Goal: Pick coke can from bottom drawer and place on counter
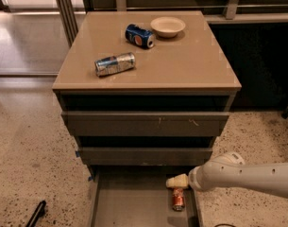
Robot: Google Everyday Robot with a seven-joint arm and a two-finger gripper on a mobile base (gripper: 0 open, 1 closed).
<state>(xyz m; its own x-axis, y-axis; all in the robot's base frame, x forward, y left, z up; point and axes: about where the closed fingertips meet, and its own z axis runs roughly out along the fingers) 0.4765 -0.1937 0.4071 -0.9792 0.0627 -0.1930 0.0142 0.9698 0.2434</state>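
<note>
The coke can (178, 200), small and red-orange, lies on its side in the open bottom drawer (129, 202), near its right wall. My gripper (175, 181) comes in from the right on a white arm and hangs just above the can's far end, over the drawer's right side. The tan counter (181, 65) tops the cabinet above.
On the counter lie a silver-and-blue can (114, 64), a blue Pepsi can (139, 35) and a beige bowl (167, 26). Two closed drawers (143, 124) sit above the open one. Speckled floor surrounds the cabinet; a dark object (36, 213) lies at lower left.
</note>
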